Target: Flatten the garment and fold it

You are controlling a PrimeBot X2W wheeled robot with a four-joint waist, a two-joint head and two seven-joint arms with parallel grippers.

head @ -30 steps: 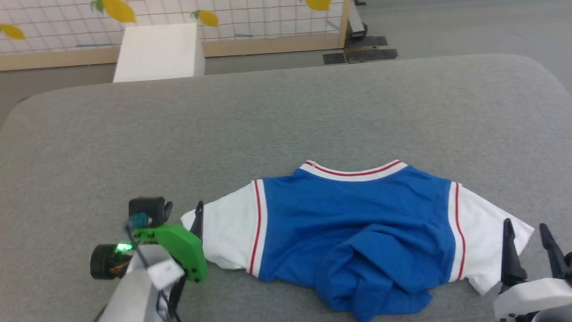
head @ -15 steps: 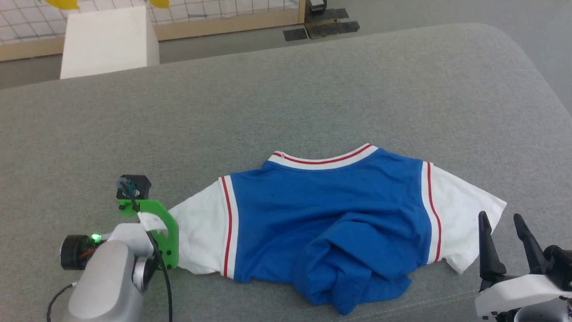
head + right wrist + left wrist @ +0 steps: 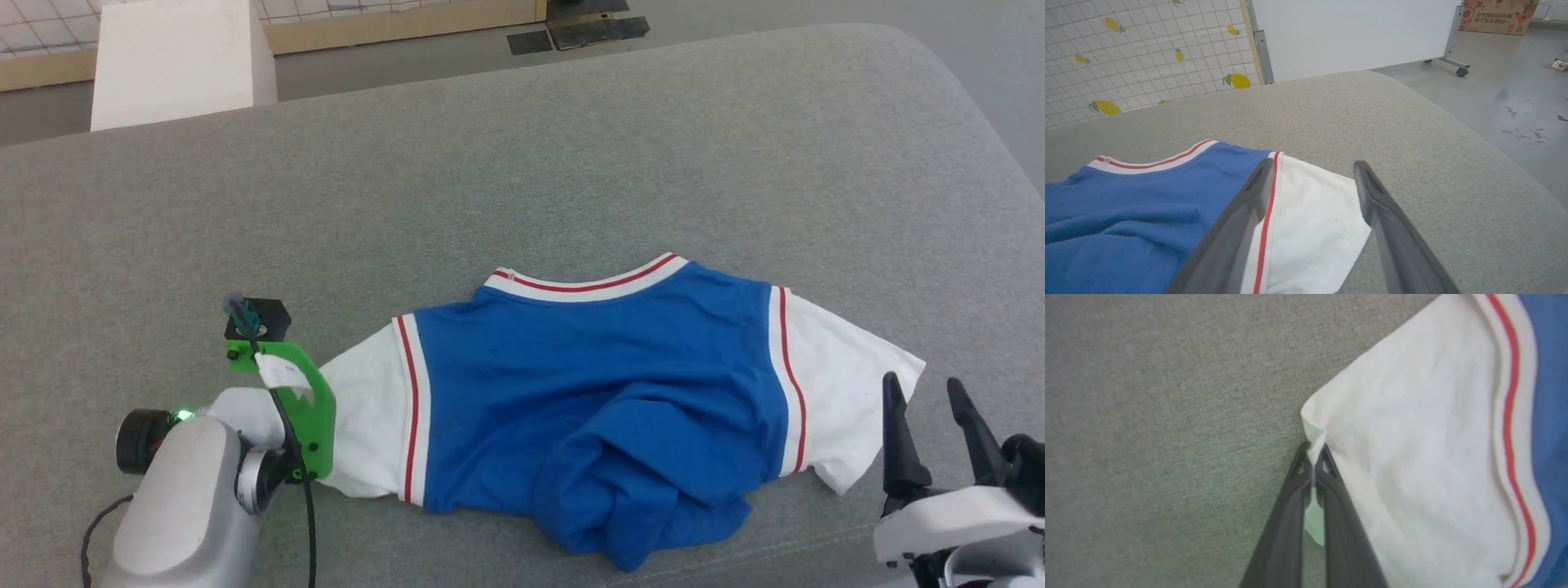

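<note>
Garment [image 3: 588, 392]: blue jersey, white sleeves, red-striped trim; lies near the front edge of the grey padded counter [image 3: 522, 163], lower body bunched. Left hand [image 3: 1312, 456]: fingers together, clamped on the garment's left sleeve tip. Right hand [image 3: 923, 380]: fingers apart, over the right sleeve

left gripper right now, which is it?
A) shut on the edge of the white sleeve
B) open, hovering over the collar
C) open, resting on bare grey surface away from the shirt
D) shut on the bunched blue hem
A: in the left wrist view the left gripper has its two dark fingers pressed together, with a fold of the garment pinched between them at the edge of its white sleeve.
</note>
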